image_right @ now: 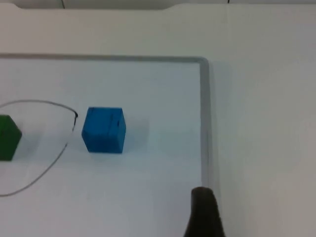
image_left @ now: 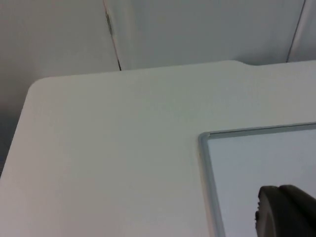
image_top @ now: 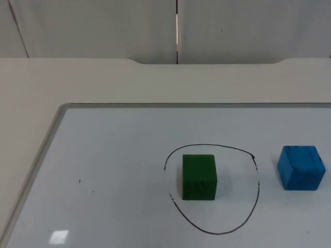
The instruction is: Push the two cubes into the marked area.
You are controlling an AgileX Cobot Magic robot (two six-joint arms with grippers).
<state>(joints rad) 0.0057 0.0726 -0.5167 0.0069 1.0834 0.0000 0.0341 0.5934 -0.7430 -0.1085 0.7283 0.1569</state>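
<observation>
**On the whiteboard: one cube in, one cube to go**

Inside the drawn ring the green cube already sits, nearer the ring's left half and clear of the line. The blue cube rests just outside the ring on its right, near the line but not over it, square on the whiteboard.

The step in hand, as I judge it, is to slide the blue cube leftward across the line. The right gripper is the natural tool: its wrist view shows the blue cube ahead and the board's metal frame just beside its fingertip. I cannot tell whether its fingers are apart or together. It should come down on the cube's far right face, low and centred, so the cube slides without turning or tipping. A short, slow push is enough; stopping early keeps the blue cube from knocking the green one out the other side.

The left gripper waits over the board's left corner, fingers together, with the table beyond it.
</observation>
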